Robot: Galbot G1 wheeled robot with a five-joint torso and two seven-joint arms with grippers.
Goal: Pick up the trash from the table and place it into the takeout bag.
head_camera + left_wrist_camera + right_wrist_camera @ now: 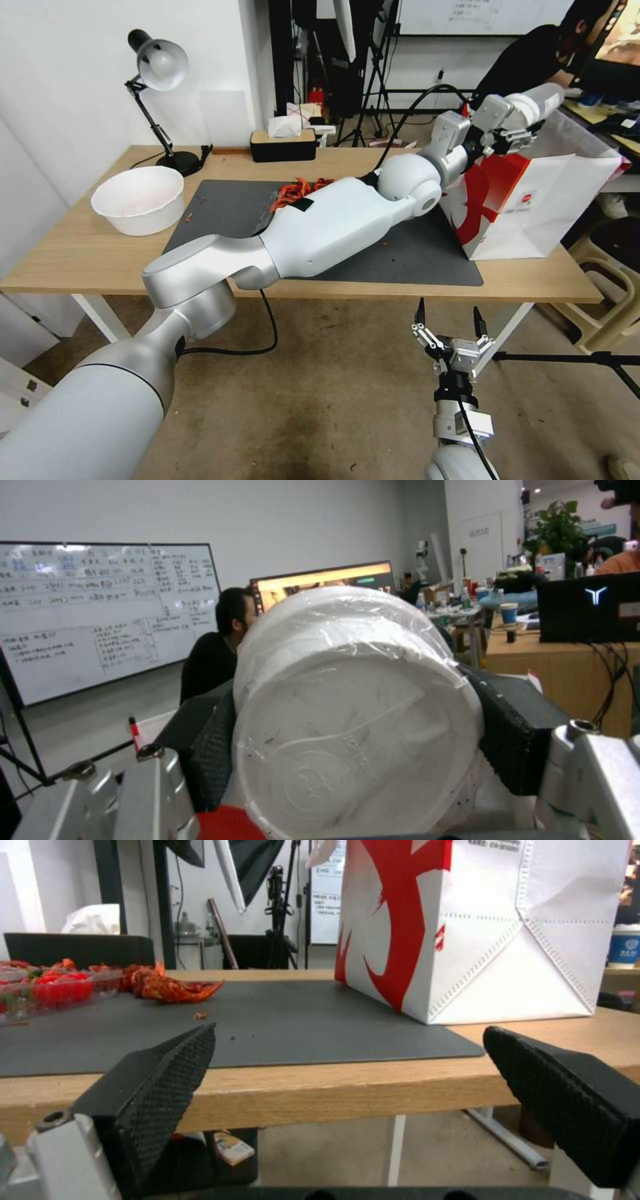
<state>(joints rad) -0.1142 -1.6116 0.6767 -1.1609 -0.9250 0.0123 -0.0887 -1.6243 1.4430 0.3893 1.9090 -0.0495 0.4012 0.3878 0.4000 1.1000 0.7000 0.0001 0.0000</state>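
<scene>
- tabletop (80, 257): light wood, smooth, with a matt dark grey mat (407, 257) on it
- takeout bag (533, 213): stiff paper, matt, creased at its folds (stitch-like perforated seams in the right wrist view)
- left claw (517, 127): silvery metal links; black pads (517, 730) of rough, dimpled rubber
- clear white-lidded cup (353, 705): white plastic lid, wrapped in glossy, wrinkled clear film
- right claw (450, 320): black textured fingers (160, 1080), matt
- bowl (139, 199): white, smooth, faintly glossy
- left arm shells: smooth white plastic, satin grey joints
</scene>
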